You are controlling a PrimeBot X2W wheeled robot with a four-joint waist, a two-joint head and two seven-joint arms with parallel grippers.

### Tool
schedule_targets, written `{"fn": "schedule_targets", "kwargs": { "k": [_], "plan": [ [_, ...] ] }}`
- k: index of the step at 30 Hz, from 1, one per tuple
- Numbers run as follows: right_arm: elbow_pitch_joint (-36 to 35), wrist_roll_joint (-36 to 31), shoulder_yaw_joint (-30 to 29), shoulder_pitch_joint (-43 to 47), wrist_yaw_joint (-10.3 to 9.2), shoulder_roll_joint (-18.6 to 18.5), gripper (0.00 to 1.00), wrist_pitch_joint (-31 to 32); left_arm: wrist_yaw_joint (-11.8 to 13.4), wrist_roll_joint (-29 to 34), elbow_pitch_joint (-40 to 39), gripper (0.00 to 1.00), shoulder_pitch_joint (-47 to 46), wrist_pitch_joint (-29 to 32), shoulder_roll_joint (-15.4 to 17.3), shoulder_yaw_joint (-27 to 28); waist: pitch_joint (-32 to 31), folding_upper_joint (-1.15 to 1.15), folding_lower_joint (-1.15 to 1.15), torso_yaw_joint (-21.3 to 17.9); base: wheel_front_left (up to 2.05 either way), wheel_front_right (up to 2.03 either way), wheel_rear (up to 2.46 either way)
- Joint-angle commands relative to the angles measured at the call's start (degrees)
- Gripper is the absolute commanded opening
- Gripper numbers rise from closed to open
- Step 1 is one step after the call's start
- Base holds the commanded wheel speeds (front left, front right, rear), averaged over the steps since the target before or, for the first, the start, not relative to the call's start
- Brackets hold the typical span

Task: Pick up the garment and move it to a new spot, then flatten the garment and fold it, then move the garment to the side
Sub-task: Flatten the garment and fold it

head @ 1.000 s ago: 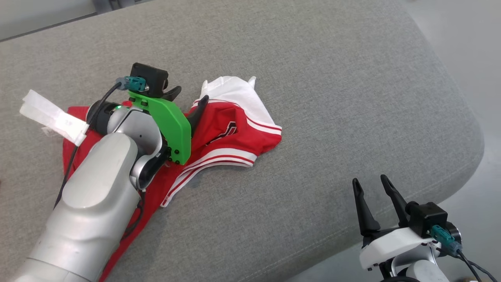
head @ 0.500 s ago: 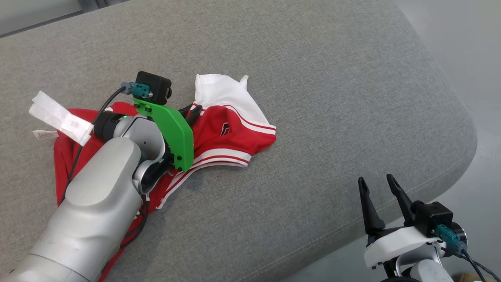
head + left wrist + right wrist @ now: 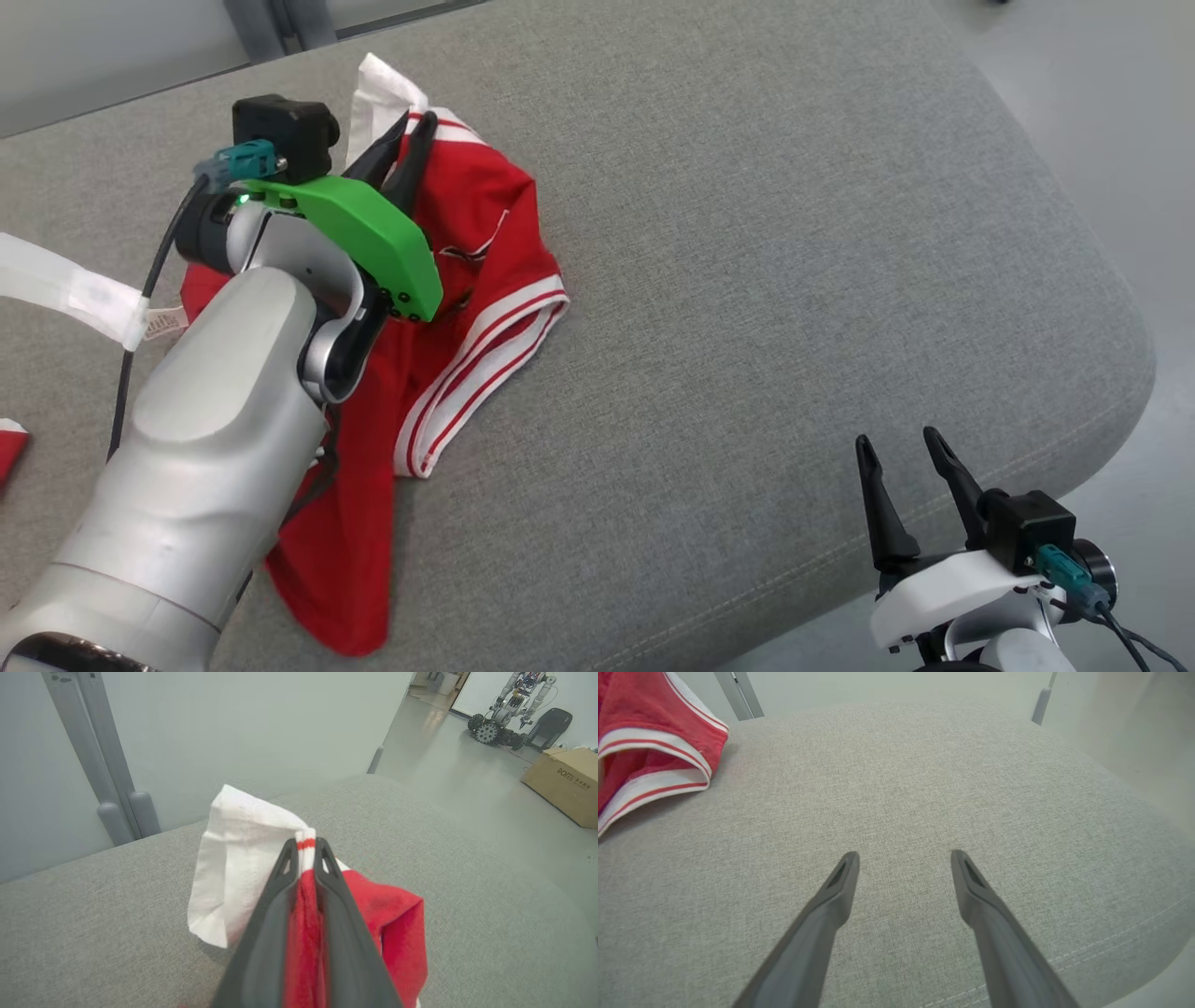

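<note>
The left gripper (image 3: pixel 417 126) is clamped on the garment (image 3: pixel 476 224), a red top with white bands and red stripes along its hems. In the left wrist view, its two dark fingers (image 3: pixel 261 933) stand almost together, with a red fold and a strip of striped white trim pinched between them at the left gripper (image 3: pixel 306 847) tips. A white part of the garment (image 3: pixel 402 924) hangs off the left of the fingers, and a red part hangs off the right. The pinched end sits close to the far edge of the grey cushion (image 3: pixel 747 233), toward its left side. From there the cloth runs under the silver forearm toward the near edge, where a red end lies flat. A striped hem loops out to the right around the middle of the left half. The right gripper (image 3: pixel 896 441) is well apart from the cloth, at the near right corner of the cushion, with its fingers spread and nothing between them. In the right wrist view, the right gripper (image 3: pixel 904 856) points over bare grey cushion (image 3: pixel 901 765), and the garment (image 3: pixel 640 718) shows at the upper left. A strip of white tape (image 3: pixel 65 285) is wrapped on the left arm's cable. Beyond the cushion (image 3: pixel 467 858), the left wrist view shows a cardboard box (image 3: pixel 560 784) and another wheeled robot (image 3: pixel 509 709) on the floor (image 3: pixel 444 756).
</note>
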Motion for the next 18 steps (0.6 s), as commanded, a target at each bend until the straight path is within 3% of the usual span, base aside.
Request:
{"fn": "schedule_targets", "kwargs": {
  "k": [1, 6, 11, 18],
  "plan": [
    [0.11, -0.54, -0.25, 0.39, -0.10, -0.10, 1.00, -0.01, 0.19, 0.61, -0.45, 0.00, -1.14, -0.72, -0.39, -0.12, -0.36, 0.00, 0.00, 0.20, 0.00, 0.00, 0.00],
    [0.01, -0.97, -0.62, 1.04, -0.10, -0.09, 1.00, -0.01, -0.49, 2.63, -4.44, 0.00, 1.01, -2.68, -2.44, -3.13, -1.04, 0.00, 0.00, 0.56, 0.00, 0.00, 0.00],
    [-0.11, -1.11, -0.44, 1.17, -0.10, -0.09, 1.00, -0.01, -1.08, 4.13, -10.54, 0.00, 8.16, -1.13, -6.66, -10.33, -1.02, 0.00, 0.00, 0.70, 0.00, 0.00, 0.00],
    [-0.15, -0.31, -0.01, 0.02, -0.10, -0.10, 1.00, -0.01, -1.48, 6.69, -7.89, 0.01, 13.92, -2.29, -9.36, -17.05, 0.00, 0.00, 0.00, -1.05, 0.00, 0.00, 0.00]
  ]
}}
